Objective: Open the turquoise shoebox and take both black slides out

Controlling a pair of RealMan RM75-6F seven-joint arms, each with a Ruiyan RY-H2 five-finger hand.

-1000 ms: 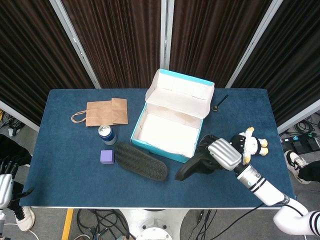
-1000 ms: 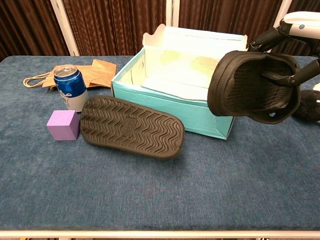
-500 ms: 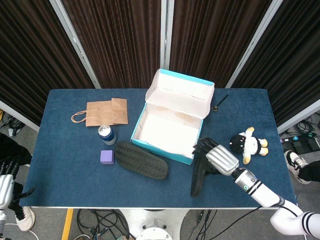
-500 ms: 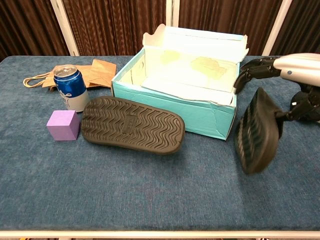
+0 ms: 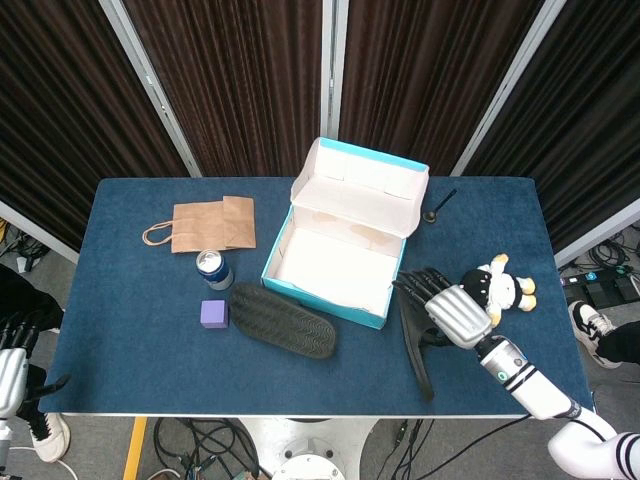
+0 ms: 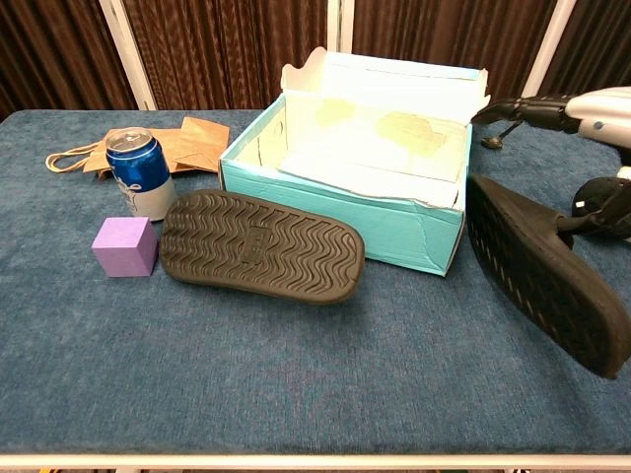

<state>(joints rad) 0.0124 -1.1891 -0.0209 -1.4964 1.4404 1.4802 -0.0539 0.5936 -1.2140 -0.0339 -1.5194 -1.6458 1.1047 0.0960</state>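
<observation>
Second slide (image 6: pixel 547 281) has been lowered from mid-air, sole up, beside the shoebox (image 5: pixel 340 250), still gripped by the right hand (image 5: pixel 445 305); release remains.

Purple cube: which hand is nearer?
Left. The left hand sits off the table's left edge, with only bare cloth between it and the purple cube. The right hand is past the turquoise shoebox, on the far side.
</observation>
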